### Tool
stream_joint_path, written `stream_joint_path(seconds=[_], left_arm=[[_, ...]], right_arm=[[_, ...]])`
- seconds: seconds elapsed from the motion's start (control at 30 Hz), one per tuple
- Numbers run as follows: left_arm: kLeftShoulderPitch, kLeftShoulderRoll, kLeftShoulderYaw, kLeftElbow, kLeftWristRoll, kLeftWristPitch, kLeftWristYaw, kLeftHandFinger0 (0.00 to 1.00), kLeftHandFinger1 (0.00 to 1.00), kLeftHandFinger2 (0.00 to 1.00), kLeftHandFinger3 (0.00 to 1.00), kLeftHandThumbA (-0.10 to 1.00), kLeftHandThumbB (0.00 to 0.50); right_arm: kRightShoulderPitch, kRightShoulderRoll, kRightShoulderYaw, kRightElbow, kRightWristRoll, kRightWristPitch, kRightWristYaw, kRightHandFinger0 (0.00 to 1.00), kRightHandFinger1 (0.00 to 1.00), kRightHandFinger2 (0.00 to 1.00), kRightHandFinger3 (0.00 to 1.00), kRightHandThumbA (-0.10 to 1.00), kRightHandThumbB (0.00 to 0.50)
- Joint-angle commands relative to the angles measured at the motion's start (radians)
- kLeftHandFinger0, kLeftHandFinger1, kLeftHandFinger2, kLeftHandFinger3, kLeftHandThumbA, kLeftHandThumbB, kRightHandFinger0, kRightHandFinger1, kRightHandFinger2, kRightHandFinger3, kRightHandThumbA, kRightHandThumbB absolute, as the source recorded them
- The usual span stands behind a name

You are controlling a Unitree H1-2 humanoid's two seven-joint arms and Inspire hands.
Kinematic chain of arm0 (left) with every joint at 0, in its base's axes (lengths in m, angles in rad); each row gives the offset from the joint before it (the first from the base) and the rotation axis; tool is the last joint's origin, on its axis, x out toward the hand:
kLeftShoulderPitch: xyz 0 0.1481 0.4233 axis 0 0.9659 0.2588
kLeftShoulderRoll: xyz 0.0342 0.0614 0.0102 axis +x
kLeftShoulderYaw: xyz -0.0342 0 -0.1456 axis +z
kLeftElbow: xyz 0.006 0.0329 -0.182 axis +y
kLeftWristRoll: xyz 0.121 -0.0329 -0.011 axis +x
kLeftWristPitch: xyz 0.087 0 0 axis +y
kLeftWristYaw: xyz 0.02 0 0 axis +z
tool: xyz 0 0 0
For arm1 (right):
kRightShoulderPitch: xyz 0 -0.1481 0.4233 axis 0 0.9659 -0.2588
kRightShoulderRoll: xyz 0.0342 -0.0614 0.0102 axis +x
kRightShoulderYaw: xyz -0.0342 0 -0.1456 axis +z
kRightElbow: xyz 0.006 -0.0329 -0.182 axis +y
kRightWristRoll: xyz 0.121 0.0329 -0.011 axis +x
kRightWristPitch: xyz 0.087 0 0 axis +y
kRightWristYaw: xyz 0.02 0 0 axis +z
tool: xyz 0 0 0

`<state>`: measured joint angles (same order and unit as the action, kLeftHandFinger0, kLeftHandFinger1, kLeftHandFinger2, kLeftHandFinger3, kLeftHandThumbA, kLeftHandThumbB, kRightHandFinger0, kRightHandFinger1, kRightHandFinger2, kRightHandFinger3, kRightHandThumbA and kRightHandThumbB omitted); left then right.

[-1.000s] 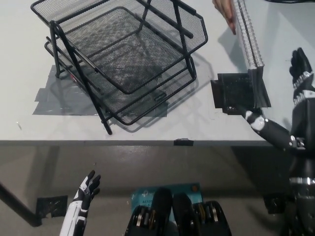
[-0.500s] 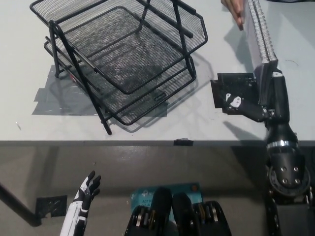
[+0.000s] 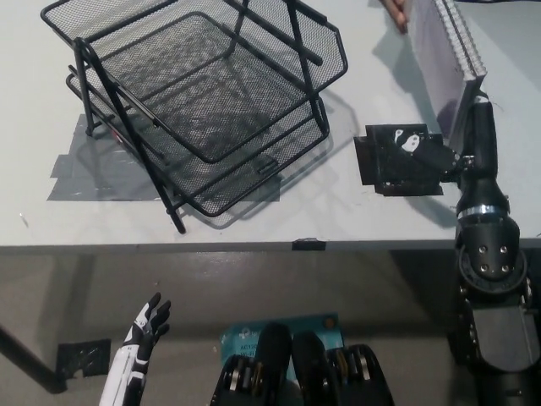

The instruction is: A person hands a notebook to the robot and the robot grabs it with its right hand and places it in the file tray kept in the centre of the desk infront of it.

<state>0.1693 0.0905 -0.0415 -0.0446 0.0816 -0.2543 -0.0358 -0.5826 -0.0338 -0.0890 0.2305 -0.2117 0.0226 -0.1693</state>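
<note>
So my right hand [image 3: 467, 135] has its fingers open at the bottom edge of the notebook [image 3: 444, 59], which is standing on edge well to the right of the file tray [image 3: 194, 93] on the desk [image 3: 338, 211]. A person's hand [image 3: 396, 13] holds its far end. My left hand [image 3: 139, 342] is in front of the desk edge, fingers apart.

Black mesh file tray [image 3: 211, 93]; notebook [image 3: 439, 59] seemingly grey (silver spiral).
</note>
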Motion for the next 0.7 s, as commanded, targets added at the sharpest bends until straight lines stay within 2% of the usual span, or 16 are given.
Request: stream_joint_path(seconds=[0.0, 0.23, 0.3, 0.63, 0.67], left_arm=[[-0.002, 0.010, -0.006, -0.040, -0.017, 0.004, -0.020, 1.00, 1.00, 1.00, 1.00, 1.00, 0.150], [-0.003, 0.007, -0.001, -0.045, -0.017, 0.012, -0.021, 1.00, 1.00, 1.00, 1.00, 1.00, 0.141], [-0.005, 0.009, 0.000, -0.045, -0.019, 0.010, -0.024, 1.00, 1.00, 1.00, 1.00, 1.00, 0.125], [-0.020, 0.015, 0.008, -0.051, -0.032, 0.032, -0.035, 1.00, 1.00, 1.00, 1.00, 1.00, 0.148], [-0.021, 0.016, 0.009, -0.052, -0.030, 0.035, -0.034, 1.00, 1.00, 1.00, 1.00, 1.00, 0.154]], right_arm=[[-0.082, -0.010, 0.002, 0.007, 0.003, 0.000, -0.018, 1.00, 1.00, 1.00, 1.00, 1.00, 0.272], [-0.109, -0.008, 0.000, 0.020, 0.015, -0.002, -0.030, 1.00, 1.00, 1.00, 1.00, 1.00, 0.277], [-0.117, -0.008, 0.000, 0.023, 0.021, 0.003, -0.029, 1.00, 1.00, 1.00, 1.00, 1.00, 0.287], [-0.146, -0.009, -0.013, 0.052, 0.023, -0.012, -0.062, 1.00, 1.00, 1.00, 1.00, 1.00, 0.279], [-0.144, -0.008, -0.013, 0.047, 0.014, -0.019, -0.073, 1.00, 1.00, 1.00, 1.00, 1.00, 0.310]])
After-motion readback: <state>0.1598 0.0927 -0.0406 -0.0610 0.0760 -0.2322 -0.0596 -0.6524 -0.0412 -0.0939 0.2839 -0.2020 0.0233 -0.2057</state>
